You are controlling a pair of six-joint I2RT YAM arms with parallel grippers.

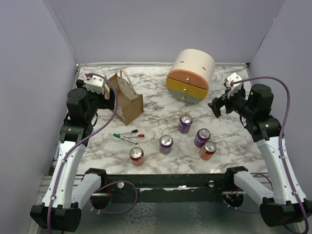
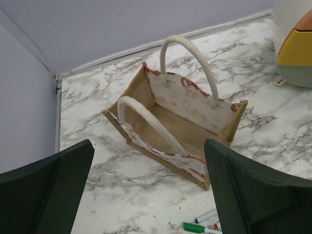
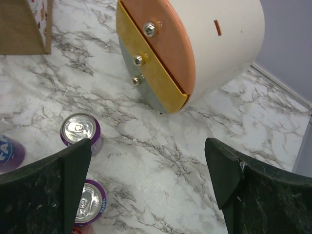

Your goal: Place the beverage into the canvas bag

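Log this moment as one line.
left pincer open, facing empty canvas bag | right pincer open | five cans on table

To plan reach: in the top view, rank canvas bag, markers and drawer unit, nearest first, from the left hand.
1. canvas bag, just beside the left hand.
2. markers, toward the near edge, left of centre.
3. drawer unit, at the back, right of centre.

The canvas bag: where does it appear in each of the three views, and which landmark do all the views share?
Top external: the canvas bag stands left of centre, toward the far side of the table.
Left wrist: it fills the middle, with its open top showing.
Right wrist: only a corner shows, at the top left edge.
Shared landmark: the round drawer unit, to the right of the bag in every view.
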